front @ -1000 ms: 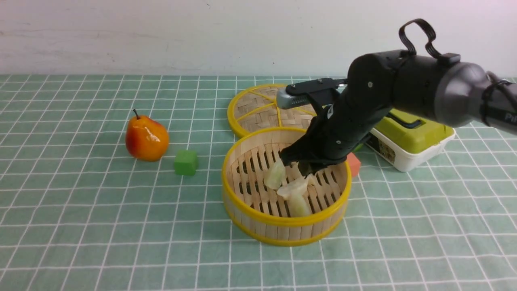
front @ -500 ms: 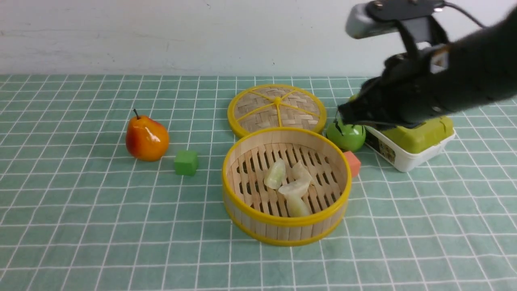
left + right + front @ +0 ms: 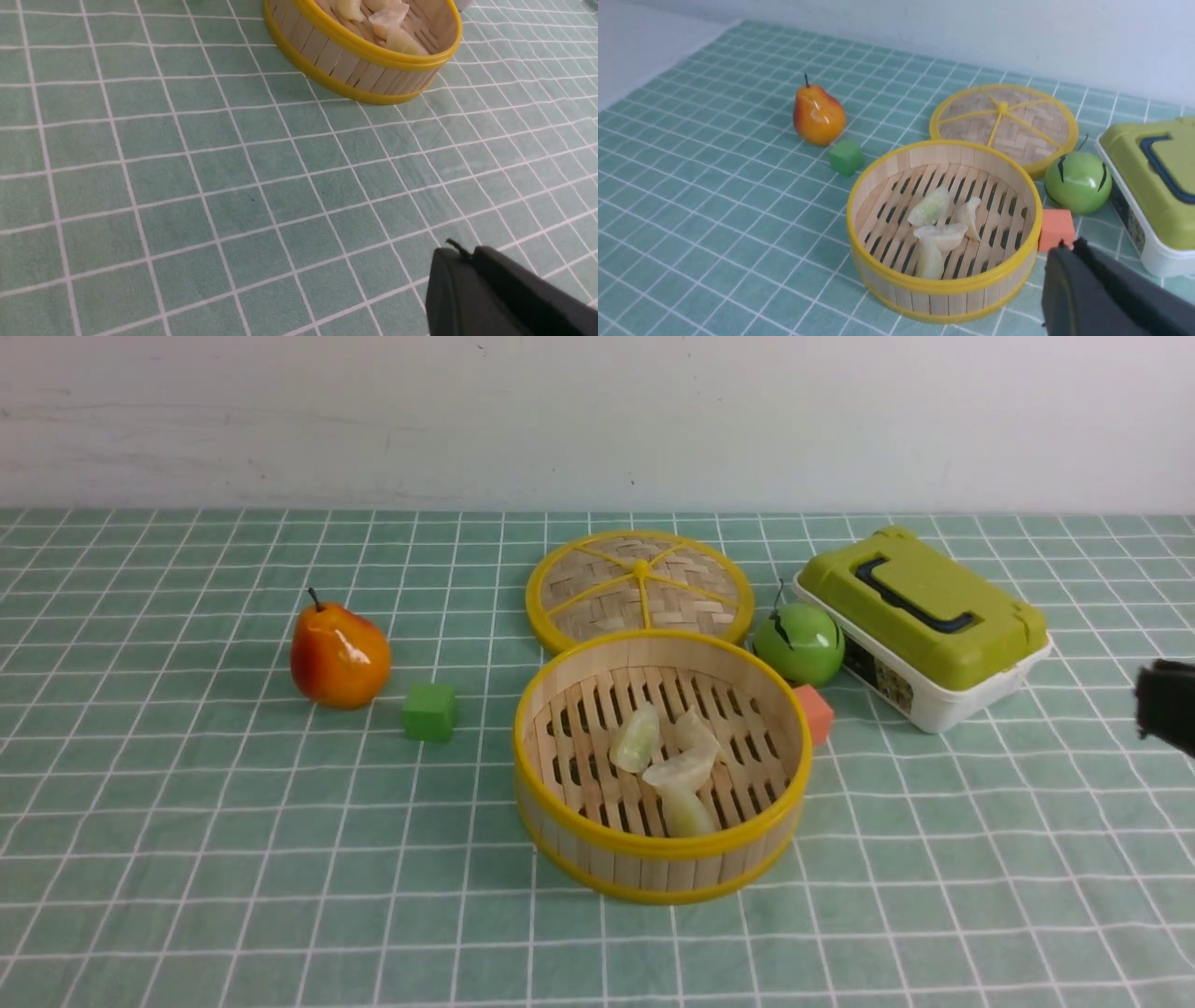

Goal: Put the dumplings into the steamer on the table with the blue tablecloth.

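Has drawn the right gripper (image 3: 1165, 705) back from above the steamer (image 3: 653, 845) to the 3 o'clock edge, jaws pressed together on nothing. Holds the left gripper (image 3: 462, 261) closed and empty too, over the blue tablecloth (image 3: 233, 859). Shows four dumplings (image 3: 667, 761) inside the steamer, at centre. Much free cloth from 6 to 9 o'clock.

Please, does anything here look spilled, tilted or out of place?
Nothing stands out. All four dumplings lie inside the steamer, none on the tablecloth; the steamer stands level, and its lid lies flat behind it.
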`<action>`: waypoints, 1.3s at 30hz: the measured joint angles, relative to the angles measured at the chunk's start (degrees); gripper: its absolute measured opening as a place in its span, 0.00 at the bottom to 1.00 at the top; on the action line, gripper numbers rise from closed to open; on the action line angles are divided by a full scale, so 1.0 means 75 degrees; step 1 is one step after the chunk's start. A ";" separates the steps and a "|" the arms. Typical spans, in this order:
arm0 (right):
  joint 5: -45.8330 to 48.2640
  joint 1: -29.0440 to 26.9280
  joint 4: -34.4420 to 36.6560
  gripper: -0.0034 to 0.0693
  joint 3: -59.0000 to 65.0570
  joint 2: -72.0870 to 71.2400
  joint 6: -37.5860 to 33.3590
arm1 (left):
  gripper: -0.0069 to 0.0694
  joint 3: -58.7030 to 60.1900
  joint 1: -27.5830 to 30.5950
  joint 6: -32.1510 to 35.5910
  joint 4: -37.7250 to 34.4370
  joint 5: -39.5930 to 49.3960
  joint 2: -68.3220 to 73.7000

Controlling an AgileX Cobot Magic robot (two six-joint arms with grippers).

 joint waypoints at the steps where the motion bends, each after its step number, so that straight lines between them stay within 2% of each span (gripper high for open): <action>1: -0.0017 0.0000 -0.0036 0.02 0.0076 -0.0286 0.0000 | 0.14 0.0000 0.0000 0.0000 -0.0002 0.0000 0.0000; 9: 0.0076 0.0000 -0.0092 0.03 0.0169 -0.1327 0.0000 | 0.14 0.0000 0.0000 0.0000 -0.0002 -0.0017 0.0000; 18: 0.0045 0.0000 -0.0214 0.03 0.0226 -0.1416 0.0000 | 0.15 0.0000 0.0000 0.0000 -0.0002 -0.0017 0.0000; 21: -0.0282 -0.0068 -0.0392 0.03 0.0709 -0.1490 0.0000 | 0.16 0.0000 0.0000 0.0000 -0.0002 -0.0017 0.0000; 25: -0.1006 -0.0700 -0.0446 0.03 0.1908 -0.1900 0.0000 | 0.16 0.0000 0.0000 0.0000 -0.0002 -0.0017 0.0000; 29: -0.1875 -0.2139 -0.0381 0.03 0.3624 -0.2865 0.0000 | 0.17 0.0000 0.0000 0.0000 -0.0002 -0.0017 0.0000; 34: -0.2052 -0.3223 -0.0700 0.03 0.5012 -0.3935 0.0335 | 0.17 0.0000 0.0000 0.0000 -0.0002 -0.0017 0.0000; 39: -0.1714 -0.3541 -0.1120 0.03 0.5836 -0.4735 0.1213 | 0.17 0.0000 0.0000 0.0000 -0.0002 -0.0017 0.0000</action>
